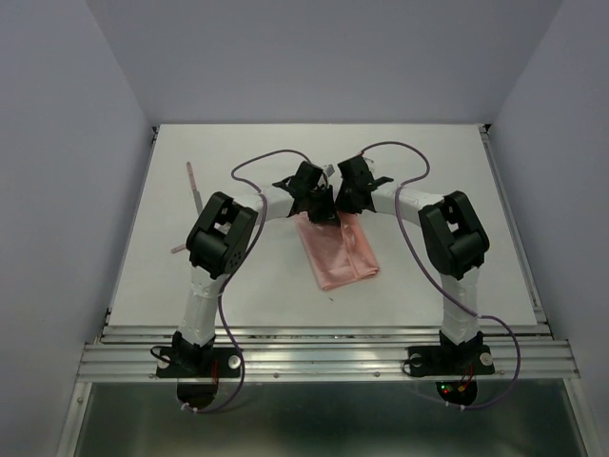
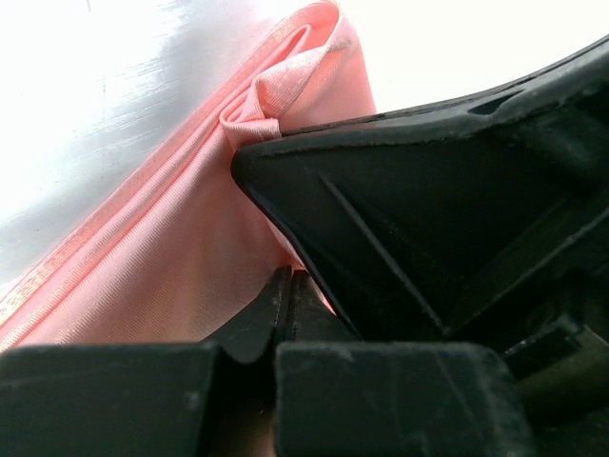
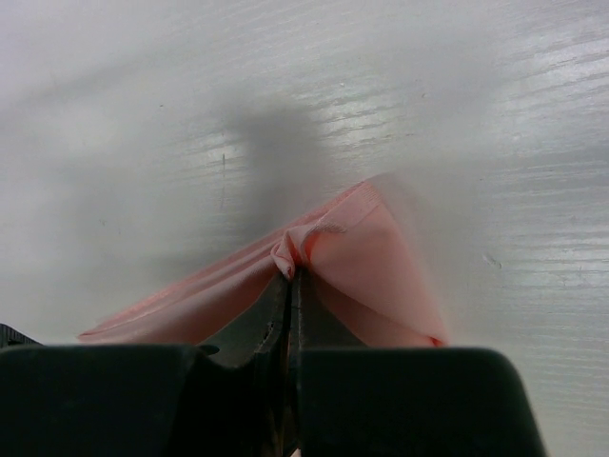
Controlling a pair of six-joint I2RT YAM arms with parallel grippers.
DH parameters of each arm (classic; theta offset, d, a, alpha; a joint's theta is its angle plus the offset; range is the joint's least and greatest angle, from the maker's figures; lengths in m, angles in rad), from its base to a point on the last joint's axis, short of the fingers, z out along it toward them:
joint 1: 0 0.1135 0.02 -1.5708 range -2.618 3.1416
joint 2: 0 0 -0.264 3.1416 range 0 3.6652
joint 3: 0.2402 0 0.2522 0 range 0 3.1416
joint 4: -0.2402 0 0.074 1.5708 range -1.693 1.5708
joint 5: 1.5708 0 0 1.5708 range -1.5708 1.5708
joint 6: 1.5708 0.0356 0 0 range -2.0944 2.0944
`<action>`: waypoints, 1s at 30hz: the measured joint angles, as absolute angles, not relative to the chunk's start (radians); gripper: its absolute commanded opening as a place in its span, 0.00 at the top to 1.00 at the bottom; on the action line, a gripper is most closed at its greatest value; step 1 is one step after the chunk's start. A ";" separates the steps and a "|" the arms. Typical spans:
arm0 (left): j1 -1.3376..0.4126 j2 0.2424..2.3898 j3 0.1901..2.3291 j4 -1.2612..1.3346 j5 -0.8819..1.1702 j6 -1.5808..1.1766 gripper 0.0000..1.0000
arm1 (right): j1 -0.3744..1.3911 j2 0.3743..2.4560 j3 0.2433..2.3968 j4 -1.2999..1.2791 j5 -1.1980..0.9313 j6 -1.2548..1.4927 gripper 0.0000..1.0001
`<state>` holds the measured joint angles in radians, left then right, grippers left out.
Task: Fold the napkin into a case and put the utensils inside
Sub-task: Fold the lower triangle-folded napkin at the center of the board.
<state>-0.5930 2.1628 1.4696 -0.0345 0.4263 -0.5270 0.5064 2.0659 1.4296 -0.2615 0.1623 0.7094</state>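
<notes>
Pinching a raised fold of the napkin at its twelve-o'clock edge, the right gripper was clamped on the cloth. The left gripper, jaws also together, touched that edge just beside it. Thin utensils lay on the table toward ten o'clock, well apart

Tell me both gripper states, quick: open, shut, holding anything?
Left gripper: closed, pinching the napkin at its far edge.
Right gripper: closed, pinching a bunched fold of the napkin.
</notes>
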 measured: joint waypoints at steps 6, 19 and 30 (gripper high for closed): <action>-0.590 2.151 1.464 -0.044 0.414 -0.511 1.00 | 0.506 2.065 1.424 -0.251 0.162 0.712 0.99; -0.556 2.094 1.433 -0.158 0.326 -0.477 1.00 | 0.506 2.059 1.400 -0.209 0.160 0.712 0.99; -0.538 2.097 1.433 -0.155 0.338 -0.479 1.00 | 0.507 2.041 1.371 -0.189 0.138 0.685 0.99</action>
